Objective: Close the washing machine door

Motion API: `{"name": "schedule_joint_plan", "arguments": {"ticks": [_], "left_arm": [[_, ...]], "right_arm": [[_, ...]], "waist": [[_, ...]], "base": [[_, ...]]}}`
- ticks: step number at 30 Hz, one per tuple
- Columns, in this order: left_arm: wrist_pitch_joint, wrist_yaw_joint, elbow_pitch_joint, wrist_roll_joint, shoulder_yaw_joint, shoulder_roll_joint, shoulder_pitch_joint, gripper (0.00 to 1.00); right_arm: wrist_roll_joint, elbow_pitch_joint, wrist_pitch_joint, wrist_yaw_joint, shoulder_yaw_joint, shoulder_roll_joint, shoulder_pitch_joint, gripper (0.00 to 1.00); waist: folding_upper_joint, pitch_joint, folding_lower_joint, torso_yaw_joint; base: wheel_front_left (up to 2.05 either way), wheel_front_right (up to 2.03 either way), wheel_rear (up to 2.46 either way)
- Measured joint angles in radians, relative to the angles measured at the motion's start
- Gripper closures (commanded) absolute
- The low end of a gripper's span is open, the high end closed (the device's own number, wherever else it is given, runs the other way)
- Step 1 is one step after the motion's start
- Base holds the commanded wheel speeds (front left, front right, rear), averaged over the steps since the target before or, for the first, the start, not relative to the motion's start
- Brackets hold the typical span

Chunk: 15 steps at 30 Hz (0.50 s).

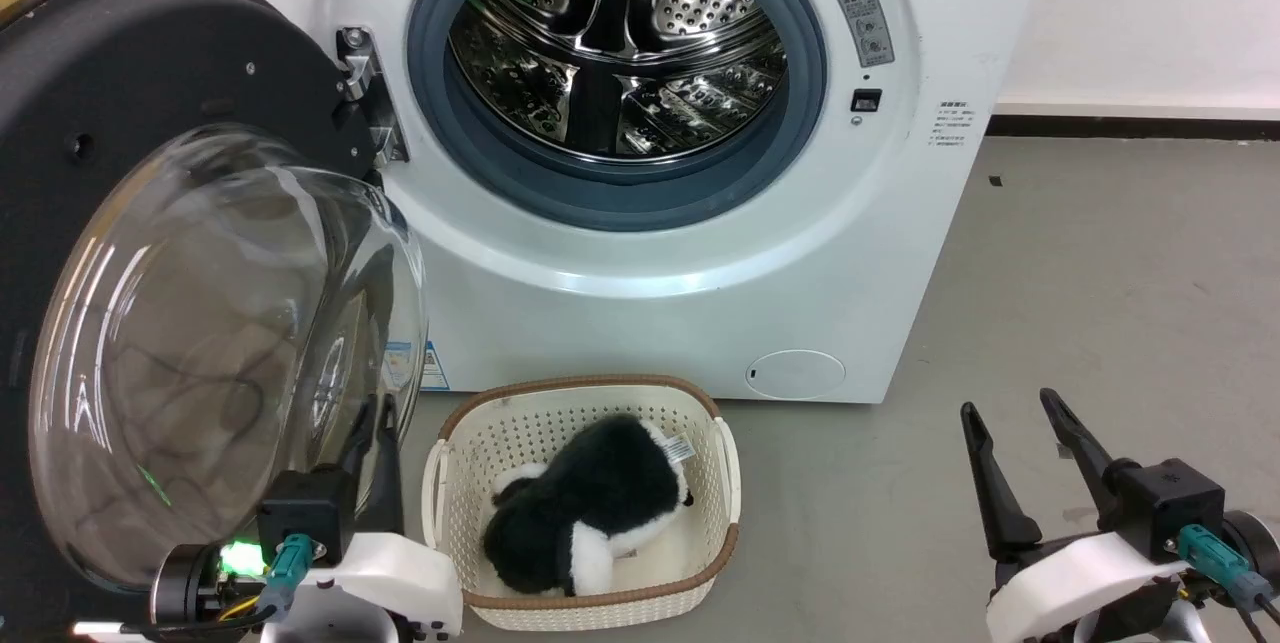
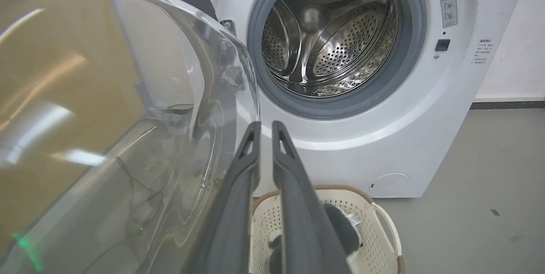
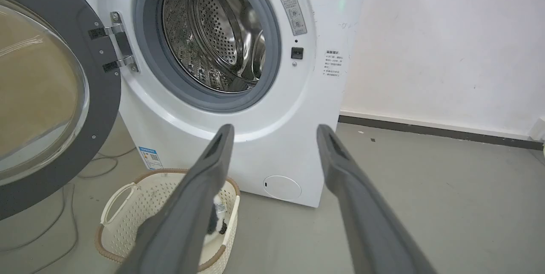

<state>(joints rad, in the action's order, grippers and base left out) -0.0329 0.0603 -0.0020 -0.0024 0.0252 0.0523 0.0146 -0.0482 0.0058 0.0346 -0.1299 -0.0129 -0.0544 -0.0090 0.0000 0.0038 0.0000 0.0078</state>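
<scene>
The washing machine [image 1: 650, 253] stands white and square ahead, its steel drum [image 1: 615, 43] exposed. The washing machine door [image 1: 120, 73] is swung wide open at the left on its metal hinge [image 1: 365, 93], and its glass bowl [image 1: 220, 343] bulges toward me. My left gripper [image 1: 378, 423] is shut with nothing in it, low beside the bowl's right edge. In the left wrist view the left gripper [image 2: 266, 127] points at the machine's front, with the glass bowl [image 2: 106, 116] just to its left. My right gripper [image 1: 1010, 408] is open above the floor at the lower right, away from the door.
A cream perforated basket [image 1: 590, 398] holding a black and white plush toy [image 1: 590, 513] sits on the floor right in front of the machine, between my arms. Grey floor [image 1: 1100, 303] stretches to the right. Cables [image 3: 64, 206] lie on the floor under the door.
</scene>
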Motion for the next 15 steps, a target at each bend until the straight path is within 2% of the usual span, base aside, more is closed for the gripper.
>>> {"name": "schedule_joint_plan", "arguments": {"ticks": [8, 15], "left_arm": [[-0.017, 0.021, -0.022, -0.008, 0.010, 0.004, 0.004, 1.00], [-0.031, 0.016, -0.084, -0.036, -0.015, 0.005, 0.026, 1.00]], "right_arm": [[-0.025, -0.001, 0.013, 0.000, -0.002, 0.000, 0.000, 0.00], [-0.044, -0.001, 0.030, 0.000, -0.006, 0.000, 0.000, 0.00]], "waist": [[0.0000, 0.001, 0.0000, 0.018], [0.0000, 0.003, 0.0000, 0.038]], "base": [[0.00, 0.00, 0.00], [0.00, 0.00, 0.00]]}}
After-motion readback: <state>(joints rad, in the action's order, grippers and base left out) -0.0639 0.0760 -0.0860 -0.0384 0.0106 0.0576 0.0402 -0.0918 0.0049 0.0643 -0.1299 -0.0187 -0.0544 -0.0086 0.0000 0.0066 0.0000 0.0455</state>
